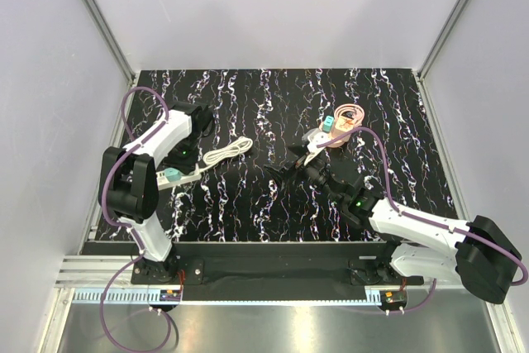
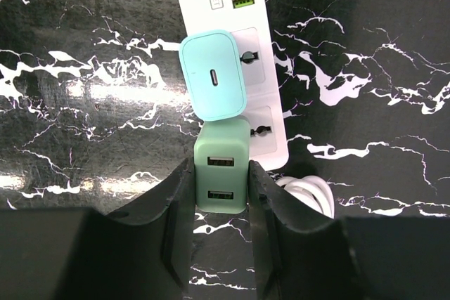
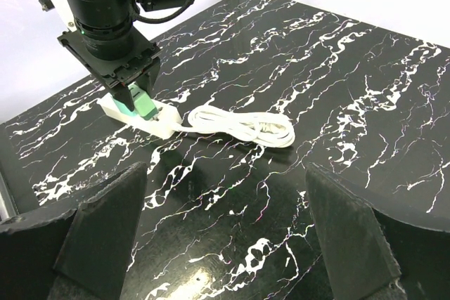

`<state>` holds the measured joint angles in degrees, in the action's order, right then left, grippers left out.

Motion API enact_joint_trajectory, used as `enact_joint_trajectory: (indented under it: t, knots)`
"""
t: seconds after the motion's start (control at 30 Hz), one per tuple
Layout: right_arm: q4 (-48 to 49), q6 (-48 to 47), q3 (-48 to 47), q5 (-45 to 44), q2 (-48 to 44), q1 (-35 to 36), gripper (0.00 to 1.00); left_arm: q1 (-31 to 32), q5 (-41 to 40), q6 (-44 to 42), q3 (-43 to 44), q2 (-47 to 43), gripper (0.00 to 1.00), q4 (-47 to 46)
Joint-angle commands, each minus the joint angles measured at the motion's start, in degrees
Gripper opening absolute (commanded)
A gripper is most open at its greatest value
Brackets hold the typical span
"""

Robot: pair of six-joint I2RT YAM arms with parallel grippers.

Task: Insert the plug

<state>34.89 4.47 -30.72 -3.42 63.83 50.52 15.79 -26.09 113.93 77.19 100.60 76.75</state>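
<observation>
The teal plug (image 2: pixel 213 75) has a single port on top. It stands a little tilted over a socket of the white power strip (image 2: pixel 271 54); I cannot tell how deep it sits. Right beside it on the strip is a green cube (image 2: pixel 222 166) with two ports, and my left gripper (image 2: pixel 219 180) is shut on that cube's sides. From the right wrist view the left gripper (image 3: pixel 133 100) leans over the strip (image 3: pixel 165 123). My right gripper (image 3: pixel 225 173) hangs open above bare table, well away from the strip, with nothing between its fingers.
The strip's white cord (image 1: pixel 229 152) lies coiled just right of it. Another small teal cube (image 1: pixel 328 126) rests by a coil of pink cable (image 1: pixel 347 117) behind the right gripper (image 1: pixel 302 167). Grey walls close in the black marbled table (image 1: pixel 248 97).
</observation>
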Motion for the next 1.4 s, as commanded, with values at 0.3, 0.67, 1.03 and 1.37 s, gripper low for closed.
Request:
enact_joint_trajectory:
  t: [0.3,0.67,1.03,1.37]
  knots:
    - [4.22,1.59,1.54,1.75,-3.36,0.19,1.00,0.29,4.99,25.99,-1.33,-2.33,0.00,10.09]
    - [4.13,2.74,2.51,3.07,-5.03,0.19,1.00,-0.32,4.20,30.47,-1.34,-7.95,0.00,11.67]
    - [3.78,2.91,3.03,3.16,-6.70,0.19,1.00,-2.08,5.34,28.28,0.60,-6.38,0.00,11.76]
    - [4.04,2.65,2.77,3.07,-6.53,0.19,1.00,-4.54,5.17,26.70,1.65,-3.48,0.00,11.67]
